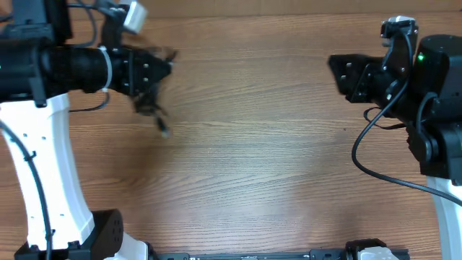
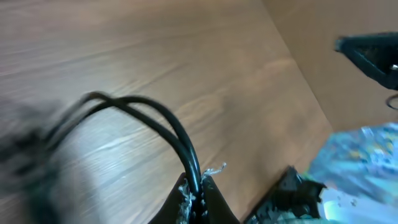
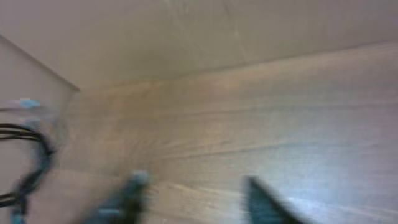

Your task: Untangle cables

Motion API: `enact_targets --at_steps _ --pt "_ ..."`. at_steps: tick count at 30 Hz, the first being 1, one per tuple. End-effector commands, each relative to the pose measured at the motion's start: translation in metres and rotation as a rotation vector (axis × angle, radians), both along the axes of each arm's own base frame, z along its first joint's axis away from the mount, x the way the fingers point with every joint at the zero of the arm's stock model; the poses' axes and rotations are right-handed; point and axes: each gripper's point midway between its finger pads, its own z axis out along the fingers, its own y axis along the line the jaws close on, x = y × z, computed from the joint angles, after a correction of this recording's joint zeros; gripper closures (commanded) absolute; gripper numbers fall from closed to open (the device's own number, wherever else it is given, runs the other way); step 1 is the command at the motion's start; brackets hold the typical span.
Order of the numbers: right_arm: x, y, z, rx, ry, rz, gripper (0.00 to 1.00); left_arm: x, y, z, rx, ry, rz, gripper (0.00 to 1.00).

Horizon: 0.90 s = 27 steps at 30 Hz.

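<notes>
cables = small dark bunch hanging off the left gripper, upper-left of the table in the overhead view, w/ a plug end trailing lowest. Left wrist cam shows what overhead can't: two strands looping out, pinched tight btwn the jaws. Right gripper is well apart, fingers spread, nothing in them. Its cam is blurry tho.

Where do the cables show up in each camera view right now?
Overhead: upper left, the cables hang from the left gripper.
Left wrist: they arc from bottom centre up towards the left, pinched shut in that gripper.
Right wrist: blurred dark cords at the far left edge; cannot tell whether they are the cables.
Shared landmark: the wooden table, seen in all three views.
</notes>
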Motion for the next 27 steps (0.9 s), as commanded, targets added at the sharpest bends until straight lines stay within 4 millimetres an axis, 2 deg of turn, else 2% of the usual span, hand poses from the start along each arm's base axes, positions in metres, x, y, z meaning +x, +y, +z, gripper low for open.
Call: enact_targets --at_steps 1,3,6,7,9,15,19,22,27 --pt "0.003 0.004 -0.008 0.007 0.048 0.013 0.14 -0.003 -0.026 0.006 -0.037 -0.01 -0.072 0.96" --pt "0.004 0.005 -0.023 -0.003 0.107 0.015 0.14 -0.002 -0.043 0.011 -0.055 -0.023 -0.09 0.96" --pt "0.007 0.005 -0.034 -0.006 0.146 0.015 0.14 0.006 -0.048 0.013 -0.05 -0.015 -0.04 0.93" --pt "0.008 0.005 -0.035 -0.006 0.151 0.016 0.14 0.01 -0.047 0.01 -0.033 -0.005 -0.008 0.76" --pt "0.008 0.007 -0.036 0.0 0.155 0.024 0.14 0.013 -0.044 0.005 0.0 0.006 0.031 0.0" --pt "0.006 0.011 -0.037 0.012 0.164 0.048 0.13 0.014 -0.04 -0.003 0.061 0.017 0.068 0.0" --pt "0.0 0.019 -0.057 0.009 0.234 0.065 0.14 0.026 -0.012 -0.017 0.172 0.067 0.271 0.0" --pt "-0.008 0.029 -0.092 0.037 0.345 0.052 0.15 0.032 0.011 -0.028 0.289 0.083 0.428 0.0" --pt "-0.03 0.056 -0.166 0.067 0.536 0.049 0.19 0.032 0.005 -0.029 0.339 0.058 0.438 0.0"
